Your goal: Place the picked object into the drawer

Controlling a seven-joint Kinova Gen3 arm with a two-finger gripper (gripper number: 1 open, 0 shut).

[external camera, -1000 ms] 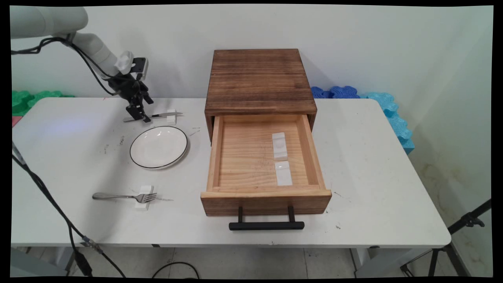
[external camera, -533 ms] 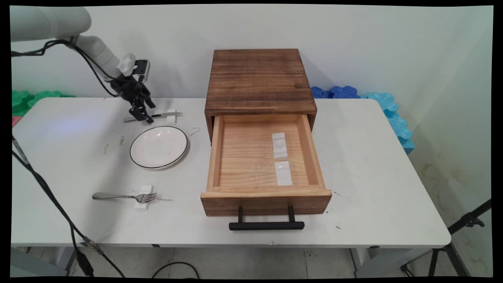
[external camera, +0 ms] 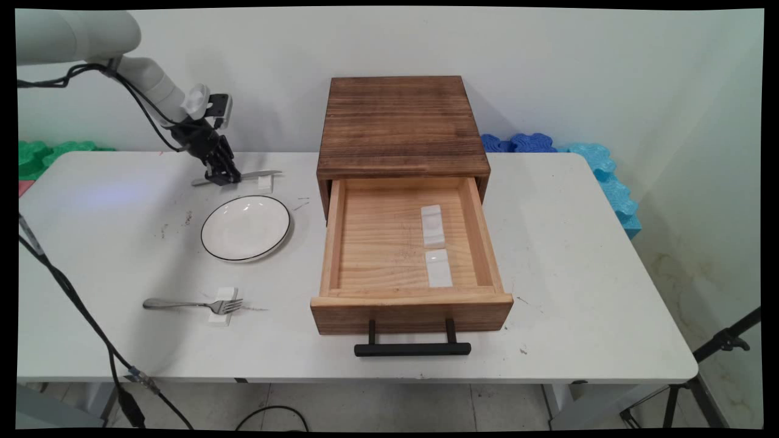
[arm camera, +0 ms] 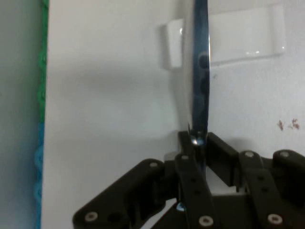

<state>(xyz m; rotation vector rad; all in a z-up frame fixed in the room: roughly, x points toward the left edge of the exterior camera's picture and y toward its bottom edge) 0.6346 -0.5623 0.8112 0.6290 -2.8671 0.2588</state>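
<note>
Clamped on the handle end of the table knife, my gripper sits low at the far left of the white table, its fingers closed on the thin metal edge-on, as the hand view shows, with the blade running away from me over the small white rest. With a grip this narrow on polished steel, I judge it best to keep the squeeze firm and move straight and level, because the knife could pivot between the pads or drag its tip against the rest. The knife is slim and silver, mirror-bright, lying roughly left to right, its tip on the rest just far of the white plate with the dark rim. Nearer on the same side a fork lies with its tines on another white rest. To the right stands a wooden drawer box, its drawer pulled open toward the near edge, with two white rests inside, end to end.
</note>
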